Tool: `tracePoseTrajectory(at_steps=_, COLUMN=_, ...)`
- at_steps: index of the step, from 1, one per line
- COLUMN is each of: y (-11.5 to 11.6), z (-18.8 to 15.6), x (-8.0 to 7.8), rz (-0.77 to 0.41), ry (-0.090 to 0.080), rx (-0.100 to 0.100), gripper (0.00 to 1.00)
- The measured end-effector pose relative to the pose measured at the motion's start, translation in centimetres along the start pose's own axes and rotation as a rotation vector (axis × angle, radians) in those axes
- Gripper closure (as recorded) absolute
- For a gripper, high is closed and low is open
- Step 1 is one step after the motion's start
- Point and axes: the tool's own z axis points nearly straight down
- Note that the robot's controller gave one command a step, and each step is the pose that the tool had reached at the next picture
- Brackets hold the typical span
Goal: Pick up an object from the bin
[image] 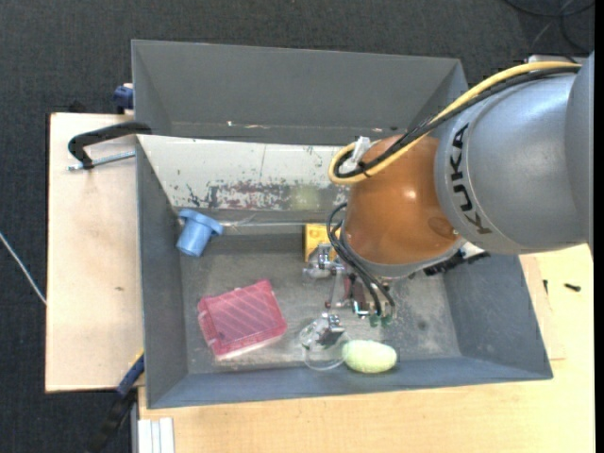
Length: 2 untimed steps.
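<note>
1. Camera view, looking down: a clear, rounded, glassy piece (321,345) lies on the bin floor close to the near wall. It is the thing nearest the claw (351,311), which hangs low just above and behind it.
2. Whether the claw is spread or pressed together cannot be told, and nothing can be made out in its grip.
3. Just to the right of the clear piece rests a pale yellow-green oval lump (370,356).
4. Further left lies a flat pink rectangular pad with a ridged face (241,321). A blue plastic cup-shaped piece (195,232) sits in the far left corner, and a small yellow block (313,239) peeks out beside the arm's orange wrist cover (396,210).
5. All of this sits in the grey metal bin (283,92).
6. Progress, as a judgement: the arm is down in the bin, but the grasp and the lift remain to be done.
</note>
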Motion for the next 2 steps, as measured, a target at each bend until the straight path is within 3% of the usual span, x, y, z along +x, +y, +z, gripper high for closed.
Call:
tracePoseTrajectory(at_steps=1, y=0.0, z=-0.3, x=-0.2, rz=0.001, ry=-0.008, rx=-0.001, gripper=0.0)
tracePoseTrajectory(at_steps=2, y=-0.7, z=4.9, x=-1.1, rz=0.126, ry=-0.014, rx=-0.006, gripper=1.0)
